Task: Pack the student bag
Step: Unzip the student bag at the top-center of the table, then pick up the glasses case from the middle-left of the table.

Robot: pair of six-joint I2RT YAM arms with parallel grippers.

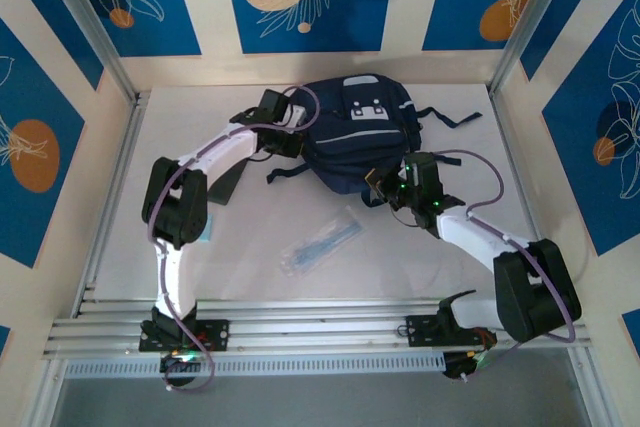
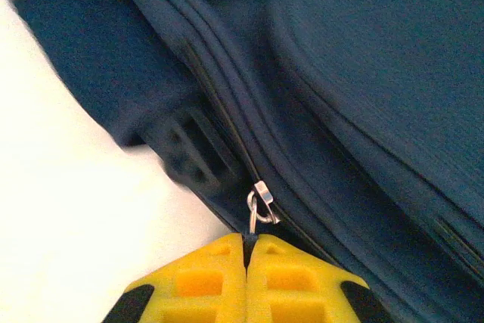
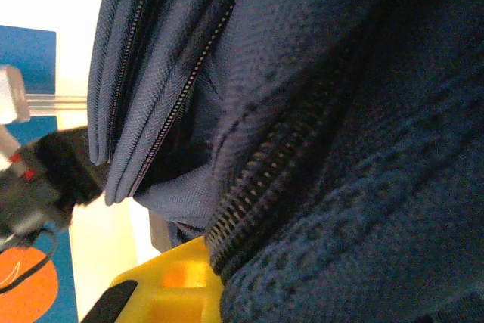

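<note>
Yellow fingers (image 2: 200,281) of the left gripper (image 2: 246,243) pinch the zipper pull (image 2: 259,206) on the student bag (image 2: 363,73) (its left side, toward the near end); right gripper (image 1: 380,185) clamps fabric at the bag's near edge.

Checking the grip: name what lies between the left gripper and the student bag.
A metal zipper pull, nipped by the left gripper, joins it to the student bag; left wrist view.

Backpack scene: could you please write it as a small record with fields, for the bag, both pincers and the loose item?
backpack: dark blue, lying at the far middle of the table
left pincer: shut on the zipper pull at the bag's left side
right pincer: shut, pinching fabric at the bag's near edge
clear packet: on the table before the bag, apart from it, untouched
</note>
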